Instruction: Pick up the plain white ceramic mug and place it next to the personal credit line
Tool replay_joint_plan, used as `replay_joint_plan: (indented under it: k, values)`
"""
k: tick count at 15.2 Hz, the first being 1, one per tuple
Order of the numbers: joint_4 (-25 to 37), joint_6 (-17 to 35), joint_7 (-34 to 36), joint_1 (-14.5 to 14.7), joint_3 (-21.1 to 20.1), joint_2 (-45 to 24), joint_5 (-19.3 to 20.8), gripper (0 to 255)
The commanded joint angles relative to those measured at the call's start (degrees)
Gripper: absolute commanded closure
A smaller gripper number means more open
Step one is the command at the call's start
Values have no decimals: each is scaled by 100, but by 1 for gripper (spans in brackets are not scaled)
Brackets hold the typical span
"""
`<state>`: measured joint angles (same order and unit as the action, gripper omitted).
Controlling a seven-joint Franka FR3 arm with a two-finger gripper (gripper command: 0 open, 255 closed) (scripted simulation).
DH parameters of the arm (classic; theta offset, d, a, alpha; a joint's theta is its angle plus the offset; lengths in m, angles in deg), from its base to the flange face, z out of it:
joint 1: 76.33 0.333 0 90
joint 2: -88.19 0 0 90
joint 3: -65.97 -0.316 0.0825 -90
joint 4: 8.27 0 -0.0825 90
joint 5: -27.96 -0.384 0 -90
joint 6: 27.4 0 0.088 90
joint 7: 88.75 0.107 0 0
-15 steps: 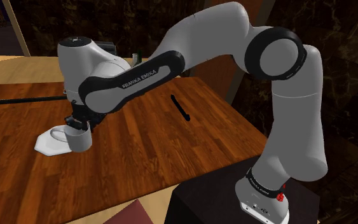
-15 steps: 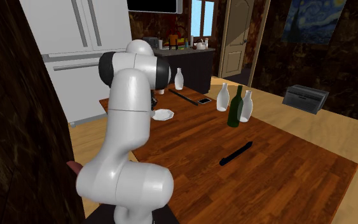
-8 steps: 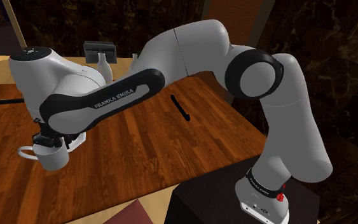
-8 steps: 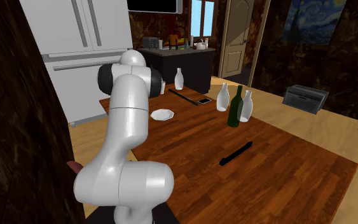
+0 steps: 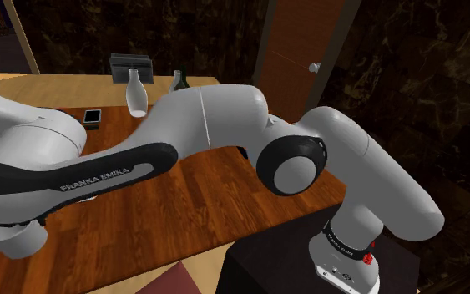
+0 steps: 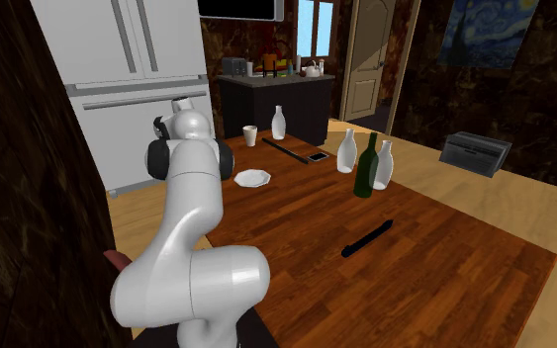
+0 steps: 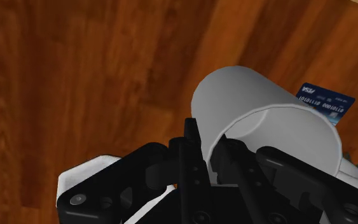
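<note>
Black gripper [image 7: 207,156] is clamped on the white mug [image 7: 266,121], one finger inside the rim and one outside, over the wooden surface [image 7: 75,76]. A blue credit card [image 7: 325,102] peeks out just past the mug. Looks like the carry step to me. Next it needs setting down beside the card, not on it, then letting go. A second ago the mug sat on the white plate [image 6: 252,177], and now it's swung well away.

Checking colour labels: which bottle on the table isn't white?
The dark green bottle, standing between a white bottle and another white bottle; a third white bottle stands apart, farther back.
</note>
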<state>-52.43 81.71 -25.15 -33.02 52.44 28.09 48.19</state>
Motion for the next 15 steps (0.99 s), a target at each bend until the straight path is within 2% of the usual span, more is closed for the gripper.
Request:
replay_joint_plan:
  k: [1,10,15]
  values:
    - [332,-58,32,103,29,-280,12,255]
    - [22,451,135,69,61,-492,66,255]
    - [19,464,137,69,62,-502,68,255]
